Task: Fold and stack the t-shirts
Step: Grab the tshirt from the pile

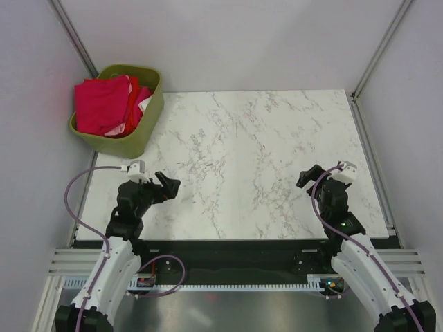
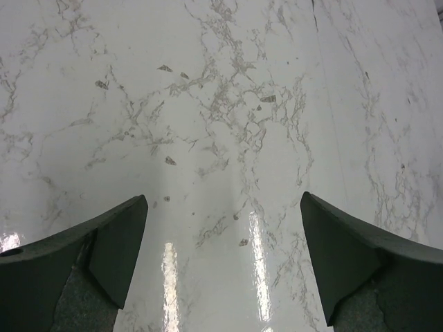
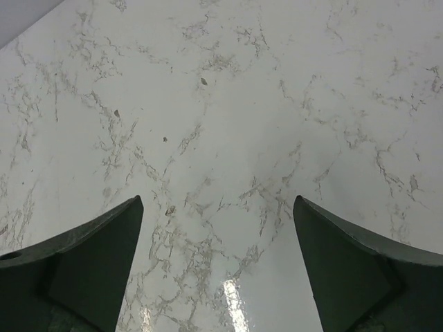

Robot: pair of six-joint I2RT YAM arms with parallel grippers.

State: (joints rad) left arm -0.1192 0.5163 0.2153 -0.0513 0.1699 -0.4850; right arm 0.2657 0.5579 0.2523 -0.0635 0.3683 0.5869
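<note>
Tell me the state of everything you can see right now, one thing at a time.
t-shirts: crumpled, unfolded, piled in the basket
basket: upright, holding the t-shirts
left gripper: open, empty
right gripper: open, empty

T-shirts (image 1: 104,104) partly hidden w/in basket (image 1: 148,123)

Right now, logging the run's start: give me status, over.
Left hand open, empty, over table. Right hand open, empty. T-shirts bunched in green basket, far left, untouched. Nothing in the way.
</note>
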